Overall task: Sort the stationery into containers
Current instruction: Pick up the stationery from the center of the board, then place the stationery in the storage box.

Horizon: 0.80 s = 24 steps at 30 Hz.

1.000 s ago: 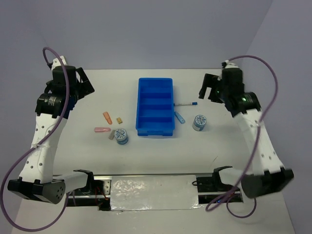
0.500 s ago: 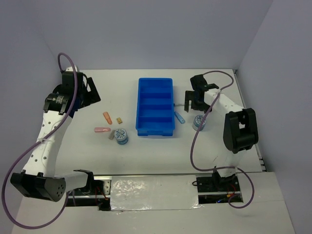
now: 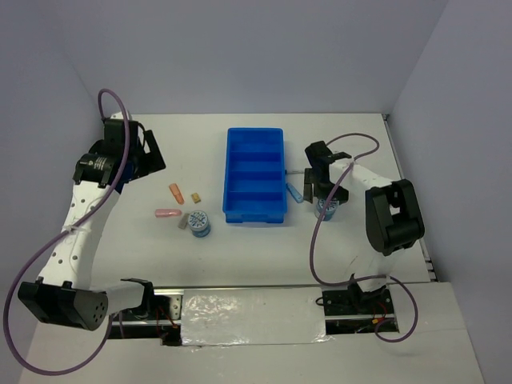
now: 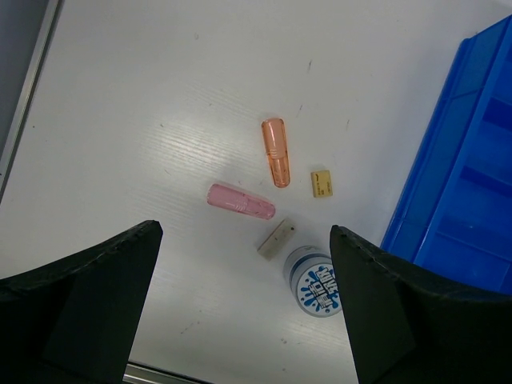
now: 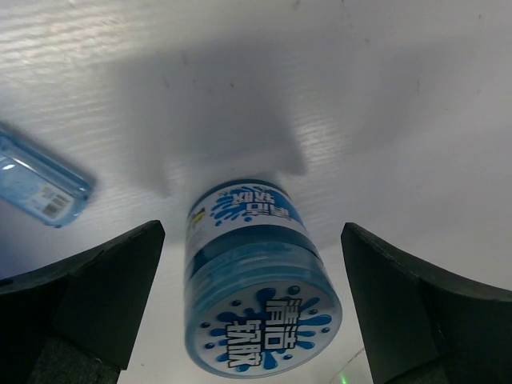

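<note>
The bright blue tray (image 3: pixel 254 174) with four compartments lies mid-table. My right gripper (image 3: pixel 323 194) is open and low over a blue-grey roll (image 3: pixel 327 210). In the right wrist view the roll (image 5: pixel 256 280) stands between the open fingers (image 5: pixel 88 296), untouched. A light-blue bar (image 3: pixel 295 194) lies beside it, also in the right wrist view (image 5: pixel 40 184). The pen (image 3: pixel 294 171) is mostly hidden by the arm. My left gripper (image 3: pixel 154 156) is open and empty, high above the orange bar (image 4: pixel 275 152), tan bar (image 4: pixel 322 184), pink bar (image 4: pixel 241 201), grey bar (image 4: pixel 277 238) and second roll (image 4: pixel 318 282).
The tray's left wall (image 4: pixel 464 200) shows at the right of the left wrist view. The left group of items lies between the left arm and the tray. Walls close the table at the back and the sides.
My right arm has swung down and inward from high at the back right, and its open gripper now straddles the right roll. My left gripper shifted slightly.
</note>
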### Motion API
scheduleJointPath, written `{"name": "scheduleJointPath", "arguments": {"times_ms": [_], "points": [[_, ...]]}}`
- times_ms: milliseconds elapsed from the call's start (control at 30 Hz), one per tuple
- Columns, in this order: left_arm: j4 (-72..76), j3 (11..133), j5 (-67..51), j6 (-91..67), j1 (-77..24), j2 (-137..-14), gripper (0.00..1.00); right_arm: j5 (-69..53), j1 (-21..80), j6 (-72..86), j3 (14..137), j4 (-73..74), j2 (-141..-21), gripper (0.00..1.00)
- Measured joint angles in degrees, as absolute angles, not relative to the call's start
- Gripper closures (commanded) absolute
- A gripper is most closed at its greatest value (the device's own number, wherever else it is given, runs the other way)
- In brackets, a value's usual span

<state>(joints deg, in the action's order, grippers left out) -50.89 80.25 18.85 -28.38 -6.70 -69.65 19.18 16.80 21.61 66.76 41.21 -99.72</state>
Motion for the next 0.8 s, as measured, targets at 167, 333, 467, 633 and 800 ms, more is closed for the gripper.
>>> {"name": "scheduleJointPath", "arguments": {"times_ms": [167,333,467,633,800], "points": [[-50.85,80.25,18.37,-28.25,-6.7,-70.22,0.01,19.2,16.21,23.18,64.29,41.1,-98.3,0.02],[-50.76,80.25,18.06,-28.03,-6.7,-70.3,0.01,17.32,16.21,24.56,60.42,40.73,-93.38,0.44],[-50.41,79.79,17.58,-27.18,-6.7,-70.32,0.01,14.68,16.19,24.62,59.88,40.01,-91.83,0.66],[-50.41,79.75,17.17,-27.03,-6.7,-70.41,0.01,12.34,16.21,24.75,66.32,40.99,-91.31,0.66],[-50.39,79.75,16.58,-26.96,-6.7,-70.41,0.01,9.74,17.87,24.34,83.61,40.75,-93.36,0.66]]}}
